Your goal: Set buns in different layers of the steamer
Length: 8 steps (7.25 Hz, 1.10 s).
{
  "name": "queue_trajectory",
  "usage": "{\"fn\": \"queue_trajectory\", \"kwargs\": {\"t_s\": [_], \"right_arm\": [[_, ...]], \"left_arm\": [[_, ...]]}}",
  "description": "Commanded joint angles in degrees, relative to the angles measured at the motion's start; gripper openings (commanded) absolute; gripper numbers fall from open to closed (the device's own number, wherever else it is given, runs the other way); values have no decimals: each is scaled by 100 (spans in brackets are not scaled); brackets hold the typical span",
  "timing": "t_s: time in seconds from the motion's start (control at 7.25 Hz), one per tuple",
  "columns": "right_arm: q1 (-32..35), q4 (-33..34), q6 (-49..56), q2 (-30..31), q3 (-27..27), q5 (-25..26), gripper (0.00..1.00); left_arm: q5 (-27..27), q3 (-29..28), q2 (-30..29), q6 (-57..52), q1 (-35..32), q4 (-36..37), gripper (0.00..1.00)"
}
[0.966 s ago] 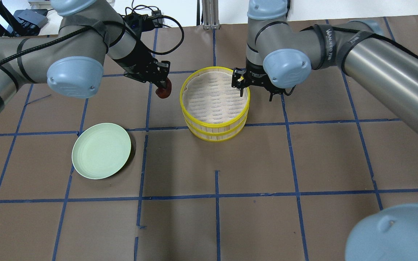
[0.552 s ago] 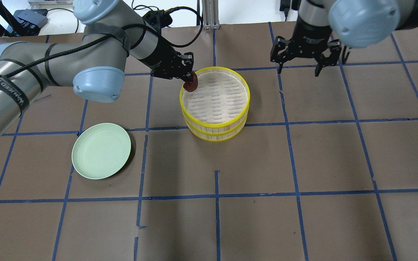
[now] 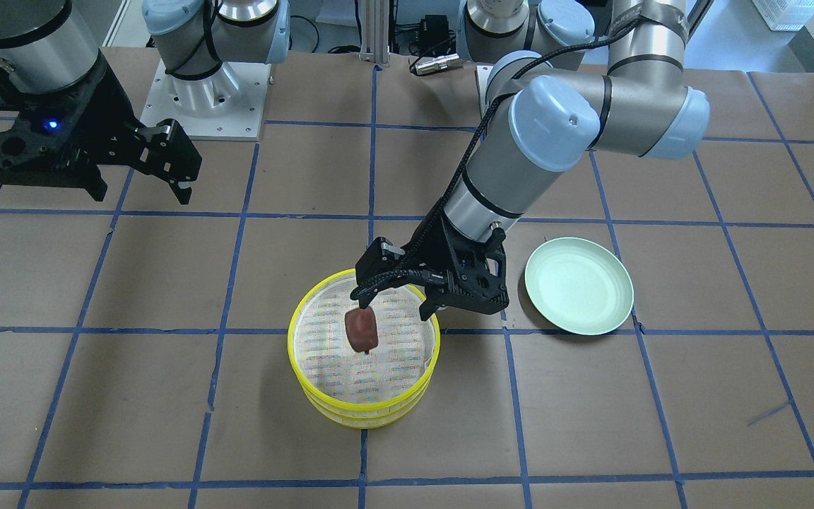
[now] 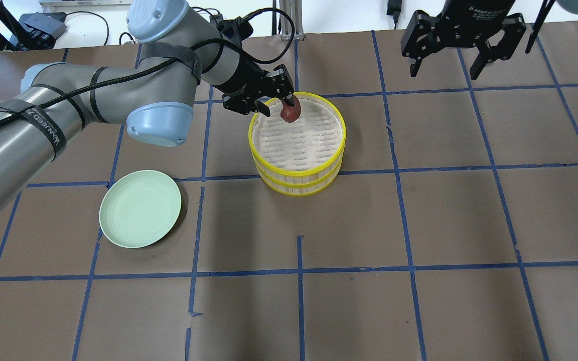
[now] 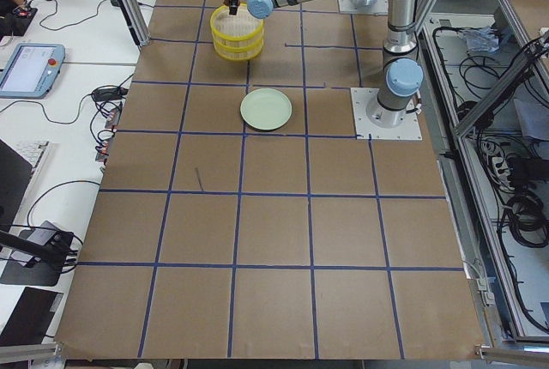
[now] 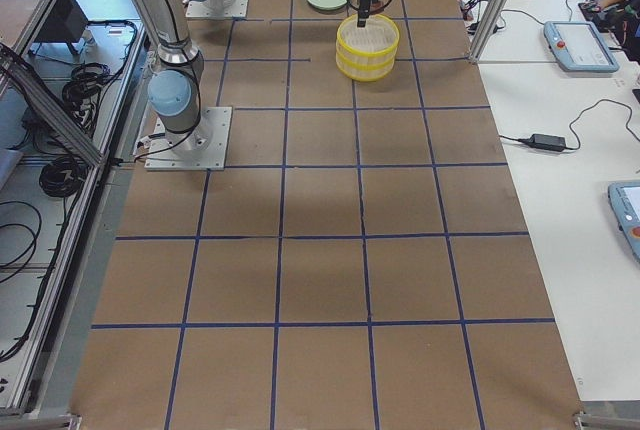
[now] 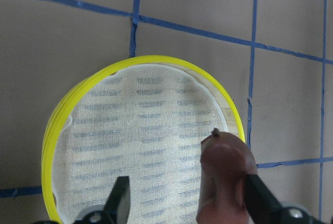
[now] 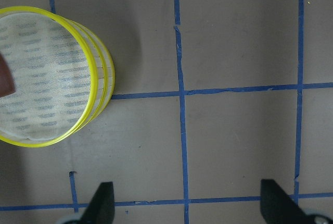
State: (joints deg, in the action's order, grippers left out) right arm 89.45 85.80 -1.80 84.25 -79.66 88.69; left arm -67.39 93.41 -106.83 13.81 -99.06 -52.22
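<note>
The yellow two-layer steamer (image 4: pixel 294 173) stands mid-table, its top layer lined with white cloth and holding nothing. It also shows in the front view (image 3: pixel 361 417), the left wrist view (image 7: pixel 67 114) and the right wrist view (image 8: pixel 101 78). My left gripper (image 4: pixel 275 105) hangs over the top layer's back part. A reddish-brown bun (image 4: pixel 290 111) sits at one finger, well above the cloth. In the left wrist view the bun (image 7: pixel 223 182) touches the right finger, with a wide gap to the other, so the gripper (image 7: pixel 191 198) looks open. My right gripper (image 4: pixel 443 70) is open and empty, high at the back right.
An empty light-green plate (image 4: pixel 140 208) lies front left of the steamer, also in the front view (image 3: pixel 579 285). Brown paper with blue tape lines covers the table. The lower steamer layer's inside is hidden.
My left gripper carried the bun rightward from beside the steamer to over its top layer. My right gripper left the steamer's right rim and drew back, up and to the right.
</note>
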Motion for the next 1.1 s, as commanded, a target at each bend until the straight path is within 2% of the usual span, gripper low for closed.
{"fn": "queue_trajectory", "kwargs": {"t_s": [0.0, 0.28, 0.41, 0.55, 0.69, 0.83, 0.97], "right_arm": [[11, 34, 40, 47, -128, 313, 100], [38, 42, 40, 118, -181, 272, 100], [38, 34, 40, 118, -190, 272, 100], [29, 34, 40, 118, -181, 272, 100], [-15, 16, 48, 109, -181, 176, 100], [-15, 7, 57, 109, -120, 131, 100], [-6, -280, 66, 118, -85, 183, 100]], "left_arm": [[-178, -86, 13, -511, 80, -218, 100], [-204, -95, 91, -772, 141, -262, 100], [-213, -95, 118, -1288, 368, -558, 100], [-413, -103, 249, -2180, 718, -1083, 100], [-850, -121, 607, -2790, 1061, -1880, 100], [-1159, -130, 967, -2857, 1291, -2567, 100], [-1745, -130, 1293, -2857, 1380, -3270, 100]]}}
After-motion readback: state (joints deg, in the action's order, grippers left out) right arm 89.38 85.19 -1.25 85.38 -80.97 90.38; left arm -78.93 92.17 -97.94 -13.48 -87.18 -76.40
